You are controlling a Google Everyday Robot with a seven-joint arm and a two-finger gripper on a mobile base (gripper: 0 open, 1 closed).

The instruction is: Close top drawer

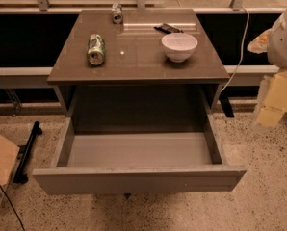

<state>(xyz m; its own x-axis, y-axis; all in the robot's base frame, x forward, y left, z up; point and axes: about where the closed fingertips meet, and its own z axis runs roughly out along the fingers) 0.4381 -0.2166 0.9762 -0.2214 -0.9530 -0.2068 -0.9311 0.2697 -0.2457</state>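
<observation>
Tabletop [134, 64] of the cabinet is brown and glossy on my screen, and four things sit on it. A green drinks can [96, 49] lies on its side near the left edge, about halfway back, with its end facing the front edge. A second, silvery can [117, 13] sits at the far edge, left of the middle. A white bowl [179, 46] stands upright toward the right edge, and just behind it, nearer the far right corner, lies a flat dark object [167, 29] that I cannot identify. The top drawer [138, 182] is under the front edge and pulled far out toward the camera; its plain grey front panel stands well forward of the tabletop, and the light-grey inside of its box is in full view. The gripper [274, 102] hangs out past the right edge, level with the front right corner, below a white rounded part of the arm [285, 37], and it is apart from both cabinet and drawer. I cannot tell whether it is open or closed. A white cable [240, 47] runs down beside the right edge, and a cardboard box [0, 165] sits on the speckled floor off the front left corner
</observation>
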